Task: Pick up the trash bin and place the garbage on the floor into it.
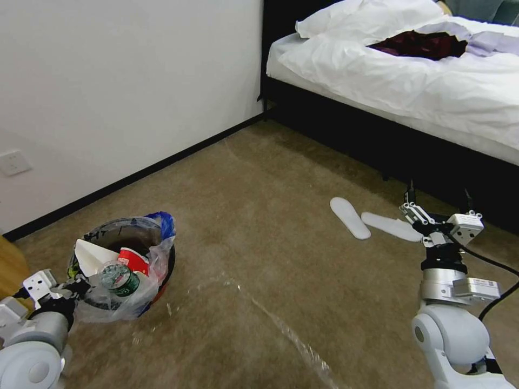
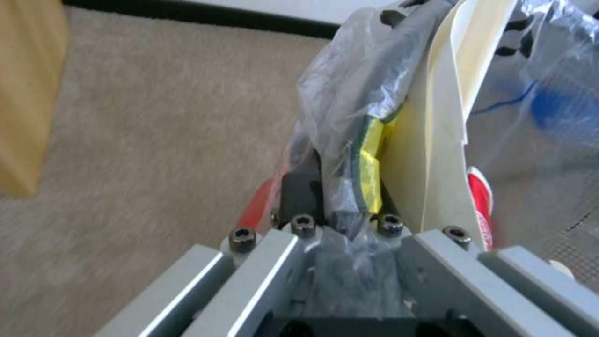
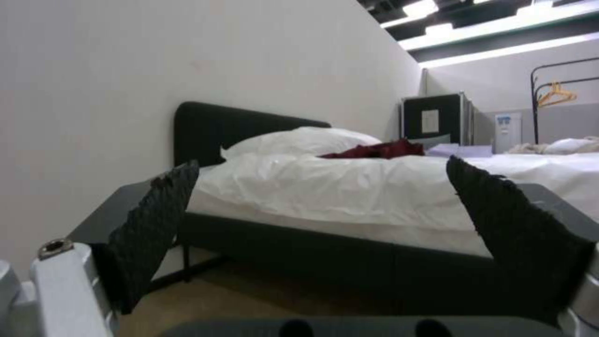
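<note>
Small round red trash bin [image 1: 130, 265] lined with crinkly clear plastic bag, blue edge at far rim, sits low at robot's left on the beige-brown carpet floor [image 1: 281, 243]; can't tell if it rests on the carpet or is lifted. Left gripper [image 1: 73, 289] clamped on the bin's near rim, fingers [image 2: 299, 196] pinching bag and wall together in the left wrist view. Inside: white paper sheet [image 1: 92, 255], red paper cup [image 1: 134, 259], small green-labelled plastic bottle [image 1: 120, 278]. Bin picked, garbage mostly in; no loose litter seen on visible carpet, so likely near the end. Two white slippers [image 1: 373, 220] lie by the bed, not trash. Right gripper [image 1: 438, 208] held up near the black bed frame [image 1: 378, 146], jaws wide apart, empty. Room: wide carpet centre, white wall [image 1: 119, 81] with black skirting close on left, bed edge close on right, wooden furniture corner [image 1: 11, 270] beside left arm
</note>
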`<state>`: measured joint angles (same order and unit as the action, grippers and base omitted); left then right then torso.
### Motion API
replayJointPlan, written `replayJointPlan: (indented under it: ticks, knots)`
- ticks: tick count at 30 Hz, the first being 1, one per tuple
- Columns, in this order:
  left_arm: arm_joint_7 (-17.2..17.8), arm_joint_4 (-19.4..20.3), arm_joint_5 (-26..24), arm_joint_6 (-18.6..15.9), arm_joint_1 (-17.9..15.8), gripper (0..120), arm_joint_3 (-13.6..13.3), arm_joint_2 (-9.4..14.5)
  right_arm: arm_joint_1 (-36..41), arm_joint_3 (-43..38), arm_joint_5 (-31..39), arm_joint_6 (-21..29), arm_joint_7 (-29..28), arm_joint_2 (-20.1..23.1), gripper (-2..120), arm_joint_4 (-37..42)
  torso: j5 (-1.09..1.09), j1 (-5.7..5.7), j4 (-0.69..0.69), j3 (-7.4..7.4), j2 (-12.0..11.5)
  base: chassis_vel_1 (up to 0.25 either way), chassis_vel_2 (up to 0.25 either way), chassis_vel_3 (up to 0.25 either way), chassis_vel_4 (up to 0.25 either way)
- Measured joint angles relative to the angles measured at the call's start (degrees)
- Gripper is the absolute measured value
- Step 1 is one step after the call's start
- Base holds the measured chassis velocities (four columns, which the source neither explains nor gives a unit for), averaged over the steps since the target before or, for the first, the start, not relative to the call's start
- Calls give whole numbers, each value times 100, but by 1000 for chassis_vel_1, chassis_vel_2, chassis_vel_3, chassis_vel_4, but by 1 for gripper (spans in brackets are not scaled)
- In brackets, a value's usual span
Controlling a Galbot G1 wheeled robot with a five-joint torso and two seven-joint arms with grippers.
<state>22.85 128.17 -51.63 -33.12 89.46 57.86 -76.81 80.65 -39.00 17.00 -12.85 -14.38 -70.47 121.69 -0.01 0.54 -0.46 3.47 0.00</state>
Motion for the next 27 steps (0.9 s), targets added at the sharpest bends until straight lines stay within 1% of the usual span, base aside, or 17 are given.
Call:
replayJointPlan:
  ticks: [7, 8, 10, 12, 15, 19, 21, 24, 25, 26, 27]
  knots:
    - [0, -6, 3, 0, -2, 0, 0, -7, -6, 21, -19, -5, 0, -11, 100, -21, 2, 0, 0, 0, 0, -212, 223, 228, -243]
    - [0, -7, 3, 0, -2, 0, -1, -9, -16, 37, -45, -13, -1, -25, 100, -34, -2, -1, -1, -1, 0, -235, 207, 244, -193]
    - [-1, -7, 4, 0, 0, 0, 1, -9, -22, 55, -56, -14, -1, -42, 100, -47, 2, 0, 0, 0, 0, -198, 198, 229, -180]
    - [-1, -7, 6, 0, 4, 0, 4, -7, -27, 62, -74, -20, -1, -54, 100, -50, -1, -1, -1, -1, 0, -156, 179, 192, -168]
    - [-2, -7, 3, 0, 7, 0, 7, 0, -29, 75, -92, -26, -5, -68, 100, -65, 1, 0, -1, 0, 0, -144, 123, 138, -151]
    - [-3, -9, 2, 1, 11, 0, 16, 9, -35, 110, -125, -43, -20, -88, 100, -89, 1, -1, 0, -1, 0, -87, 59, 69, -80]
    - [-2, -10, 2, 4, 9, 0, 16, 8, -39, 115, -126, -49, -28, -88, 100, -90, -1, 0, -1, -1, 0, 0, 0, 0, 0]
    - [-3, -19, 0, 4, 3, 0, 11, 3, -49, 144, -122, -54, -64, -86, 100, -93, 3, -1, -1, 0, 0, 0, 0, 0, 0]
    - [-3, -23, 0, 5, 0, 0, 8, 0, -53, 155, -121, -56, -76, -82, 100, -92, -2, -1, -1, 0, 0, 0, 0, 0, 0]
    - [-3, -23, 0, 5, 0, 0, 8, 0, -53, 155, -121, -56, -76, -82, 100, -92, -2, -1, -1, 0, 0, 0, 0, 0, 0]
    - [-4, -24, -1, 5, -2, 0, 5, -4, -55, 169, -130, -56, -80, -81, 100, -98, 2, 0, 0, 1, 0, 0, 0, 0, 0]
